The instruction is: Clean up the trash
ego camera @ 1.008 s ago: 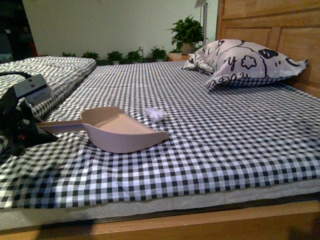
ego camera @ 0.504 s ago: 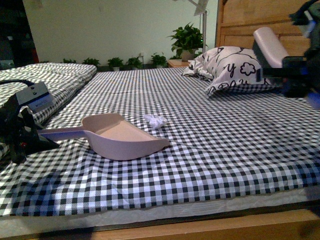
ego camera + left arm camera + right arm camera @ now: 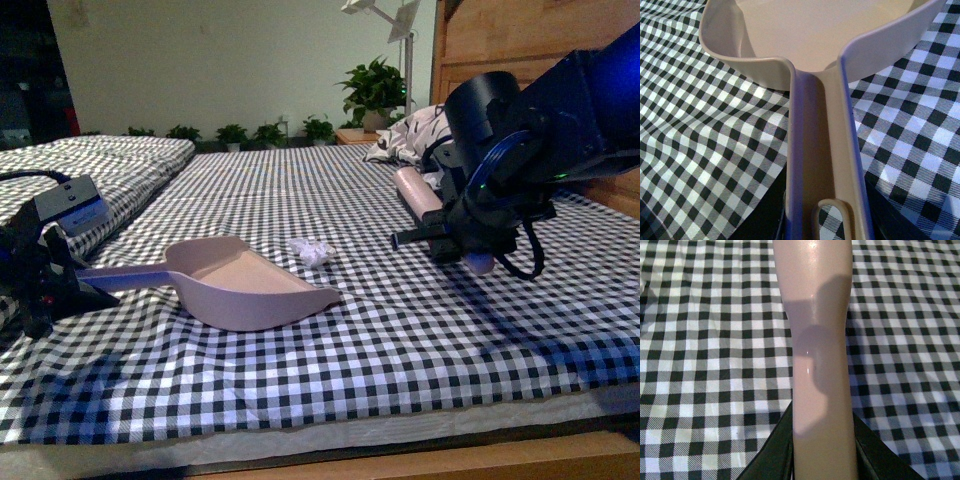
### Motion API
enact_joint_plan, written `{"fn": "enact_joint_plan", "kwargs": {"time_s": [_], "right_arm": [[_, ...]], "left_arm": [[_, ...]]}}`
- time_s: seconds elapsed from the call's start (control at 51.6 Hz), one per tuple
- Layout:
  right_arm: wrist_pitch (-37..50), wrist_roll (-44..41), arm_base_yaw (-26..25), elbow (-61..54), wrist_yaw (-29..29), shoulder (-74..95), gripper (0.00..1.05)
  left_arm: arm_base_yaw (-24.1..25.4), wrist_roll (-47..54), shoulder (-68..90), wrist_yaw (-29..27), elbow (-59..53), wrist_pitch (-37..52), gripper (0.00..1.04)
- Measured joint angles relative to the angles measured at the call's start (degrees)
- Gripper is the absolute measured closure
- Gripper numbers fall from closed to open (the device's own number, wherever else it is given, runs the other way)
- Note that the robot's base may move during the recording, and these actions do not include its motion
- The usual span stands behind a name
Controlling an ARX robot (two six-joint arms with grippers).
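The left hand (image 3: pixel 68 280) sits low at the left edge of the front view, and part of it is cut off there. It is dark and hard to make out. It is closed around the thin handle of one dustpan (image 3: pixel 250 285). In the left wrist view the handle runs between the dark sides of the left hand (image 3: pixel 825 227), and the wide scoop of the dustpan (image 3: pixel 815 30) is cut off at the edge. The dustpan lies on the checked bed (image 3: pixel 450 330) with its open mouth pointing right.

One small white wad of trash (image 3: pixel 311 251) lies on the bed just behind the dustpan's far rim. I cannot tell if they touch. It is outside the scoop and well apart from the right hand.

The big dark right arm comes in from the right and bends down over the bed. The right hand (image 3: pixel 445 228) points left and grips one pink stick (image 3: pixel 420 198), which is tilted. In the right wrist view the pink stick (image 3: pixel 815 315) goes between the two dark fingers (image 3: pixel 772 455), and both of its ends are cut off.

The arm hides most of the one pillow (image 3: pixel 400 140). Far back stand five small plants (image 3: pixel 230 133) and one big plant (image 3: pixel 375 85).
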Motion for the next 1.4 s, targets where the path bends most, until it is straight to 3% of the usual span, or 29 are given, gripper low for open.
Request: {"fn": "enact_joint_plan", "kwargs": {"time_s": [0.349, 1.396], "right_arm": [[-3.1, -1.1, 1.2, 5.1, 2.8, 5.2, 0.85], [-6.8, -0.9, 7.0, 12.3, 3.3, 10.9, 0.85]], "left_arm": [[0.0, 0.0, 0.0, 0.0, 0.0, 0.0, 0.78], [0.0, 0.1, 0.0, 0.0, 0.0, 0.0, 0.78]]}}
